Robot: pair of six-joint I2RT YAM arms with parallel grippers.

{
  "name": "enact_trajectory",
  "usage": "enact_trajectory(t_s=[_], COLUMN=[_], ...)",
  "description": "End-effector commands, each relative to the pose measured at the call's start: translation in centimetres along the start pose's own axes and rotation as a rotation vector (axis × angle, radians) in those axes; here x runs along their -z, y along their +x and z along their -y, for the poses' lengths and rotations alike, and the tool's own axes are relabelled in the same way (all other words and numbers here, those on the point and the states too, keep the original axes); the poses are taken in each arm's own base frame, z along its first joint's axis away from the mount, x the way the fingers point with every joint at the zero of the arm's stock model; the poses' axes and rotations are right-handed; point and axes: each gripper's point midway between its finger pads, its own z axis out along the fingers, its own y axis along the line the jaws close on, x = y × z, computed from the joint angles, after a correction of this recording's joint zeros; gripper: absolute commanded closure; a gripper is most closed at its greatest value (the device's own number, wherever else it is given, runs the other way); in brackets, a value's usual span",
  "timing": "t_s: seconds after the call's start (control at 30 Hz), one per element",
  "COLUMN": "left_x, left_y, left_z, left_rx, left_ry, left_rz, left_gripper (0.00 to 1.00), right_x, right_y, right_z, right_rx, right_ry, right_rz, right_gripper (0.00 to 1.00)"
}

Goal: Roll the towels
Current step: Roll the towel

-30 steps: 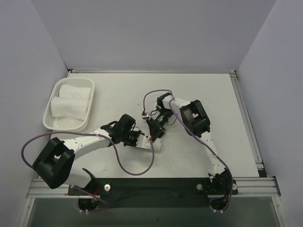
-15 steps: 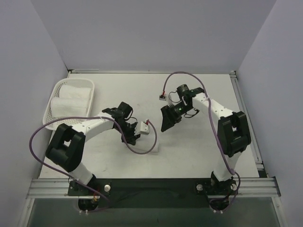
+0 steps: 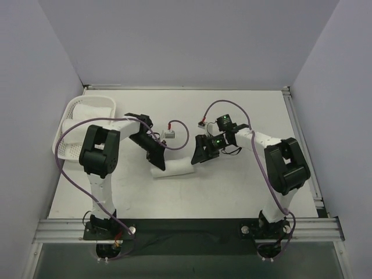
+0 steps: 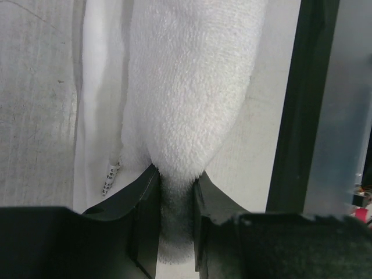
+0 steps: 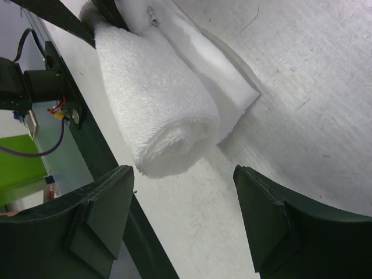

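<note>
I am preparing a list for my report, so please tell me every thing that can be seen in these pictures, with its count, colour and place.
rolled towel: one, white, middle of the table
towels in the basket: two seem to show, white, partly behind the left arm
basket: one, white lattice, far left of the table
table: one, pale grey, under everything
cables: two, purple, one along each arm
left gripper: one, black, shut on the rolled towel's left end
right gripper: one, black, open, at the towel's right end, not touching it
</note>
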Motion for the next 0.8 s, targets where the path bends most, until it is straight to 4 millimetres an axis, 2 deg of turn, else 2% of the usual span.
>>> enact_trajectory(t_s=[0.0, 0.23, 0.33, 0.4, 0.43, 0.47, 0.5, 0.53, 0.57, 0.6, 0.63, 0.67, 0.7, 0.73, 0.77], left_x=[-0.3, -0.5, -0.3, 0.1, 0.3, 0.5, 0.7, 1.2, 1.2, 1.4, 2.2, 2.2, 2.5, 4.0, 4.6], left_y=[2.5, 2.6, 2.2, 1.9, 1.7, 1.2, 1.0, 0.6, 0.6, 0.5, -0.2, 0.3, 0.0, -1.2, -1.5], left_z=[-1.3, -2.2, -2.7, -3.0, -3.1, -3.1, -3.3, -3.3, -3.1, -3.7, -3.3, -2.8, -3.6, -2.9, -2.8], left_rx=[0.078, 0.123, 0.151, 0.182, 0.191, 0.199, 0.201, 0.193, 0.205, 0.18, 0.143, 0.155, 0.097, 0.023, -0.008], left_ry=[0.027, 0.05, 0.052, 0.058, 0.062, 0.068, 0.065, 0.053, 0.049, 0.016, -0.021, -0.039, -0.106, -0.176, -0.223], left_rz=[-0.081, -0.082, -0.056, -0.021, -0.004, 0.025, 0.041, 0.06, 0.067, 0.076, 0.094, 0.092, 0.106, 0.131, 0.14], left_gripper=[0.92, 0.89, 0.88, 0.9, 0.87, 0.84, 0.8, 0.74, 0.65, 0.6, 0.54, 0.46, 0.43, 0.41, 0.38], right_x=[-0.4, -2.9, -3.9, -4.4, -4.4, -4.5, -4.5, -4.6, -4.6, -4.9, -4.8, -4.8, -4.9, -4.8, -4.8], right_y=[-2.7, -2.3, -2.2, -1.9, -1.9, -2.1, -2.1, -2.1, -1.8, -1.5, -1.9, -1.6, -1.5, -1.8, -1.8], right_z=[-1.4, -2.0, -1.9, -1.4, -1.2, -1.1, -0.7, -0.8, -0.7, -0.4, -0.5, -0.4, -0.5, -0.6, -0.8], right_rx=[0.039, 0.113, 0.101, 0.055, 0.037, 0.012, -0.009, -0.018, -0.043, -0.059, -0.061, -0.085, -0.119, -0.135, -0.159], right_ry=[-0.034, -0.037, -0.052, -0.062, -0.07, -0.081, -0.084, -0.101, -0.103, -0.1, -0.102, -0.1, -0.104, -0.113, -0.12], right_rz=[0.113, 0.089, 0.071, 0.058, 0.061, 0.071, 0.069, 0.063, 0.043, 0.025, 0.023, 0.008, -0.001, -0.001, -0.008], right_gripper=[0.29, 0.32, 0.44, 0.58, 0.65, 0.8, 0.88, 1.0, 1.0, 1.0, 1.0, 1.0, 1.0, 1.0, 1.0])
